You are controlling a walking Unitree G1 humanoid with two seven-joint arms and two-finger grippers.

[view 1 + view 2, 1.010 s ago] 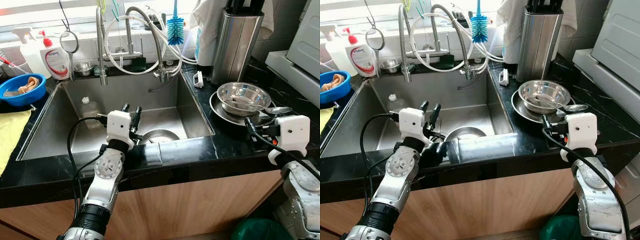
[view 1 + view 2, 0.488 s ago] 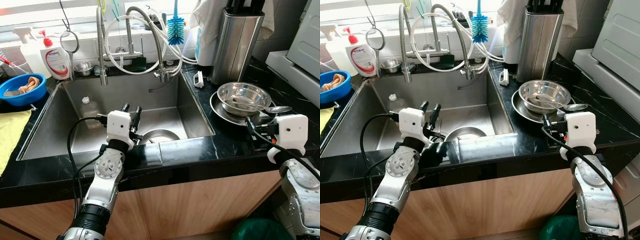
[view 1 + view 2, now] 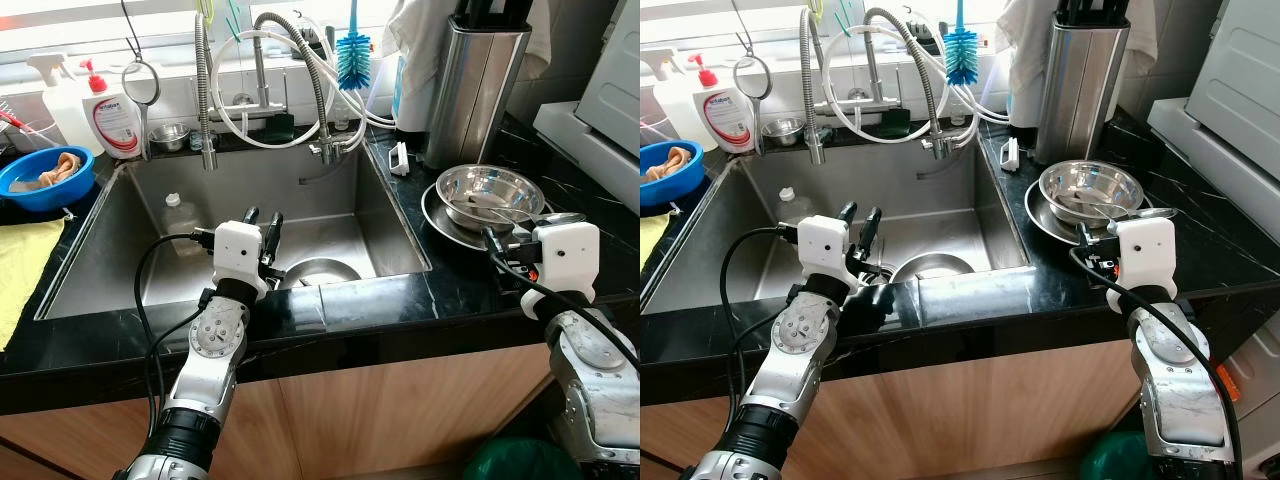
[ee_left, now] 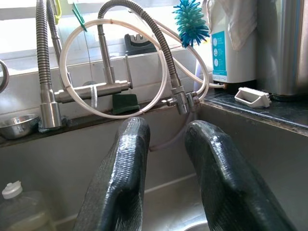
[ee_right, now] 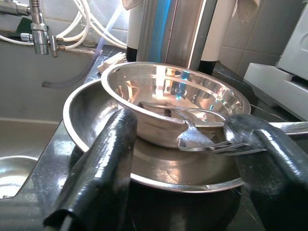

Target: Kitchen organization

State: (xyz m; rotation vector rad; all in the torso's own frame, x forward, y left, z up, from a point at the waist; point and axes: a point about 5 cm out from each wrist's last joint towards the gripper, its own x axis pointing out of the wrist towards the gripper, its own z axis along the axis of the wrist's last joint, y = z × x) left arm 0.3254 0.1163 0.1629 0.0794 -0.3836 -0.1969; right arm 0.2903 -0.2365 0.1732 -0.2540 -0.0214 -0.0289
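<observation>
Steel bowl in sink (image 3: pixel 320 271): lower half hidden behind counter edge, lower centre | right arm (image 5: pixel 185 166): cut off at lower frame edge | knife block (image 3: pixel 470 85): top cut off at upper right | soap bottle (image 3: pixel 113 110): label print too small to read

The desk (image 3: pixel 380 300) is glossy black stone with faint pale veining. The sink (image 3: pixel 120 250) and the bowl (image 3: pixel 488 190) are bare silver steel. At ten o'clock sits a bright blue basin (image 3: pixel 45 185); the brush (image 3: pixel 352 60) is turquoise.
</observation>
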